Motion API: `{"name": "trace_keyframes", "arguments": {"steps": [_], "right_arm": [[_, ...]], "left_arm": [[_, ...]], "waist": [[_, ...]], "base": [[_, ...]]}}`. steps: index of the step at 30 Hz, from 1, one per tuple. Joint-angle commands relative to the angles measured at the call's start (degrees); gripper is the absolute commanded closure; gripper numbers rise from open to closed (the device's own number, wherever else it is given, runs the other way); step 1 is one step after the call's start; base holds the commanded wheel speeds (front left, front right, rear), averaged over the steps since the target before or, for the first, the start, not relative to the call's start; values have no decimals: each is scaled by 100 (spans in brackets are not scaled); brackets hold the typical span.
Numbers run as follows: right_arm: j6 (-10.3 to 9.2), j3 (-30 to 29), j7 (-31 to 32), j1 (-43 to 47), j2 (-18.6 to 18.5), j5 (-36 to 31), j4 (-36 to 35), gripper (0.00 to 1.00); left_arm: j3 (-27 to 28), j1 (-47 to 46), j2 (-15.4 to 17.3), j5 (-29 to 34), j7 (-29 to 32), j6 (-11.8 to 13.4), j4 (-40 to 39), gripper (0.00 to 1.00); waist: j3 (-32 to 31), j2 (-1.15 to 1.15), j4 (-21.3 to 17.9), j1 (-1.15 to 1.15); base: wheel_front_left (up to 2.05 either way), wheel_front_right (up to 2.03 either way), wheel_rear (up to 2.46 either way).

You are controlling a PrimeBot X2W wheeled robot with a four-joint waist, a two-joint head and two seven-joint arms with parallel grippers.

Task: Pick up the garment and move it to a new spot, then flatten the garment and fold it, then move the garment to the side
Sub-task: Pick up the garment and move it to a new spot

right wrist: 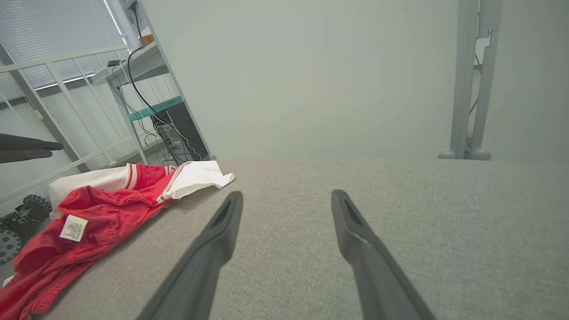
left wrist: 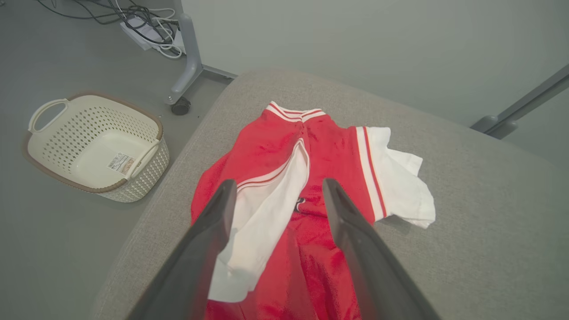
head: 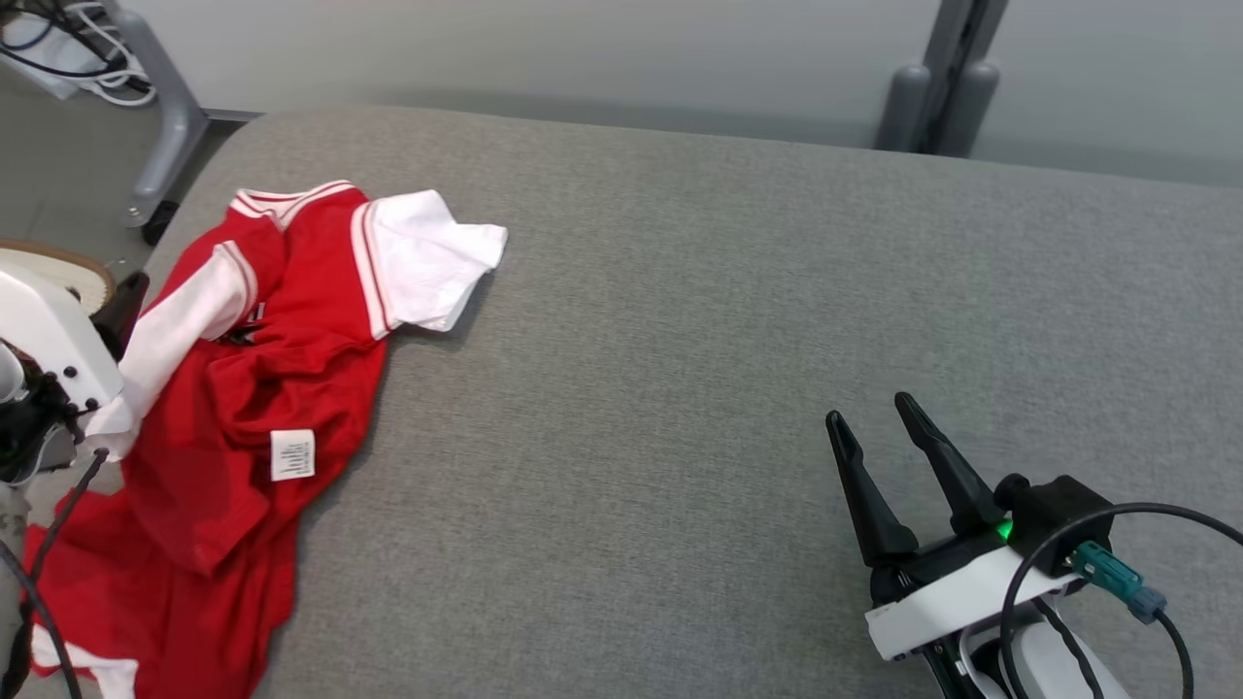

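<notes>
Garment (head: pixel 252 388) on cushion's (head: pixel 728 340) left edge

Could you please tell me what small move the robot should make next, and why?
Probably lower the left gripper onto the red and white shirt, ready to pinch it. Its jaws stand open, aimed at the crumpled shirt, which lies near the left edge of the grey padded surface, while the right gripper sits open, far off.
</notes>
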Motion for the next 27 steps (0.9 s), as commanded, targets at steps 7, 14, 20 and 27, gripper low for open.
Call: {"name": "trace_keyframes", "arguments": {"steps": [7, 14, 20, 27], "right_arm": [[13, 76, -29, -219, -20, -61, -27, 0], [13, 102, -29, -285, -49, -43, 23, 0], [13, 111, -29, -281, -74, -16, 28, 0], [13, 107, -29, -228, -75, -14, 74, 0]], "left_arm": [[-208, -326, 293, -259, 404, -11, 687, 0], [-381, -473, 528, -467, 738, -11, 1053, 0], [-558, -418, 645, -613, 991, -11, 1208, 55], [-779, -360, 683, -806, 947, -12, 1182, 100]], "waist": [[272, 0, -373, 0], [417, 0, -574, 0], [428, 0, -642, 0], [314, 0, -642, 0]], "base": [[0, 0, 0], [0, 0, 0], [0, 0, 0], [0, 0, 0]]}}
